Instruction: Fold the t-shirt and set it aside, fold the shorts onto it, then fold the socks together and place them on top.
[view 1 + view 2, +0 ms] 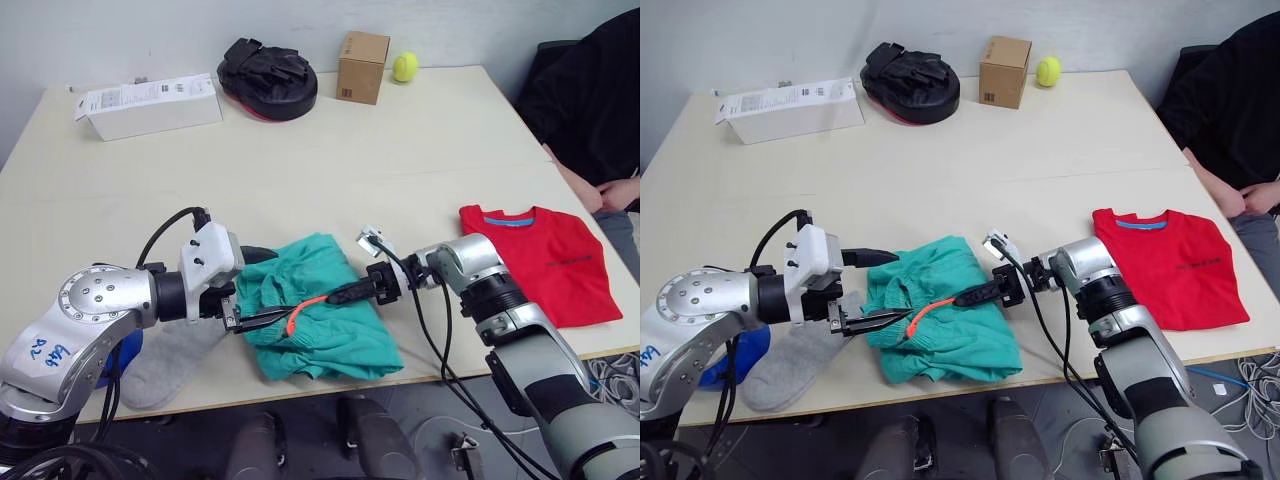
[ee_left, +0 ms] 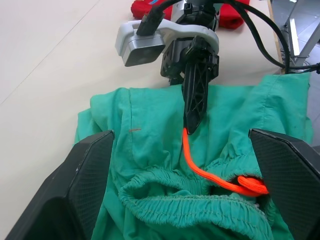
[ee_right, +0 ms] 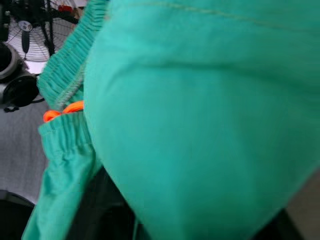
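Shorts [image 1: 318, 322] lying crumpled at near bench [image 1: 300, 170] edge, between both grippers. Left gripper [image 1: 262, 318] reaching in from left, fingers spread. Right gripper [image 1: 345, 293] pressing on shorts' right side, closure unclear. T-shirt [image 1: 545, 260] resting right.

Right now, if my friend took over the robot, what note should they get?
Left gripper: open, a finger on either side of the shorts' gathered waistband.
Right gripper: closing on the orange drawstring, above the shorts.
The shorts lie rumpled near the table's front edge. The t-shirt lies to the robot's right, apparently folded. A grey sock lies under the left arm.
Done: the t-shirt set aside.
Left: fold the shorts onto the t-shirt, then the socks on top.
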Controlling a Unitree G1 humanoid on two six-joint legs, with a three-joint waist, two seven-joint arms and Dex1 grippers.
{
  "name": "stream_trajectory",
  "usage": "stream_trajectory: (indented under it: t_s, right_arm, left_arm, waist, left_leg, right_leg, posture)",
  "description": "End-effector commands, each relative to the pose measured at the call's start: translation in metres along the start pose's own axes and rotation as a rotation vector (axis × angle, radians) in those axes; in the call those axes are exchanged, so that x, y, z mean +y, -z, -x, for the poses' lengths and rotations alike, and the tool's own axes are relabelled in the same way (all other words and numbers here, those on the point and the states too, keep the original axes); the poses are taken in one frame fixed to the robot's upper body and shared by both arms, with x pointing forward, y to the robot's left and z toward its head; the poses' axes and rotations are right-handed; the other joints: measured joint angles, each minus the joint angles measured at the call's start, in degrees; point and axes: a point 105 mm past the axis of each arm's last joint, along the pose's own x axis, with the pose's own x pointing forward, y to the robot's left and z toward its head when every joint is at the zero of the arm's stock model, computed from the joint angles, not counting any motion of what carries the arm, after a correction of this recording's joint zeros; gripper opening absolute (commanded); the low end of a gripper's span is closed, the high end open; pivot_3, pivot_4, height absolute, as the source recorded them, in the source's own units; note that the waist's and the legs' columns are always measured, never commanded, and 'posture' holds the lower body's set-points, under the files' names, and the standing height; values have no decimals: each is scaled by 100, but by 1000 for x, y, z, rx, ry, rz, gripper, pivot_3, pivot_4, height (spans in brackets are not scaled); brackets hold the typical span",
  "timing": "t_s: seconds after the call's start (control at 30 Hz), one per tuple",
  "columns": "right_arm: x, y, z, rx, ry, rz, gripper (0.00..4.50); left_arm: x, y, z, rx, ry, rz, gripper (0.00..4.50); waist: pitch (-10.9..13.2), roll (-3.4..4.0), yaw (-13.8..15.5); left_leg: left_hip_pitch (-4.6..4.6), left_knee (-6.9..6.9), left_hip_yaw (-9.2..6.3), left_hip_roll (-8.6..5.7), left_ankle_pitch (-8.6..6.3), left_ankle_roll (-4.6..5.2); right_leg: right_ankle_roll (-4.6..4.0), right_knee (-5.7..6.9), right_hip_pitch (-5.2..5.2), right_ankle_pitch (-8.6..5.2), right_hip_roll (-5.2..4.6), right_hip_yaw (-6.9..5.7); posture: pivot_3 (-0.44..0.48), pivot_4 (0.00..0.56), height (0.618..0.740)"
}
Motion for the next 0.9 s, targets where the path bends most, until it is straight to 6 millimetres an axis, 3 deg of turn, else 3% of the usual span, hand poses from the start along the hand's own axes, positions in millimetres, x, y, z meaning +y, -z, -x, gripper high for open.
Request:
stream_trajectory:
  t_s: [0.03,0.1,0.27,0.43,0.67,0.9]
  right_arm:
    - [-12,17,-3,22,41,-61,416]
    - [-10,16,-3,10,34,-66,27]
    - [-4,8,7,-52,14,-69,27]
    - [14,-8,30,-155,-35,-68,27]
    - [37,-7,76,-256,-1,-29,27]
    - [53,8,151,-351,187,54,27]
  left_arm:
    - [3,-6,2,-10,-6,-40,4500]
    - [4,-6,2,-11,-6,-40,4500]
    - [6,-4,1,-13,-5,-33,4500]
    - [6,-2,-2,-20,7,-22,4500]
    - [7,-2,-6,-31,30,-23,4500]
    - [9,-2,-16,-58,68,-31,4500]
  waist:
    - [-19,-30,-3]
    - [-32,-50,0]
    - [-30,-48,14]
    - [-7,-11,60]
    - [16,27,180]
    - [39,64,295]
  left_leg:
    - [4,1,0,0,1,1]
    - [17,1,-3,-1,4,1]
    - [73,-30,-19,-1,-11,-26]
    - [57,-42,-24,-1,-13,-22]
    - [-16,-51,-27,-2,-10,-7]
    - [-54,-21,-11,-9,-32,30]
  right_leg:
    - [0,2,4,0,-1,0]
    - [-3,1,17,2,-5,-3]
    - [-21,-36,80,-6,-15,-17]
    - [-27,-49,69,-9,-26,-22]
    - [-20,-79,8,-5,-25,-28]
    - [-2,-91,-16,-2,-17,-16]
  posture:
    - [0,150,740]
    - [0,150,740]
    - [0,150,740]
    - [0,150,740]
    - [0,150,740]
    - [0,150,740]
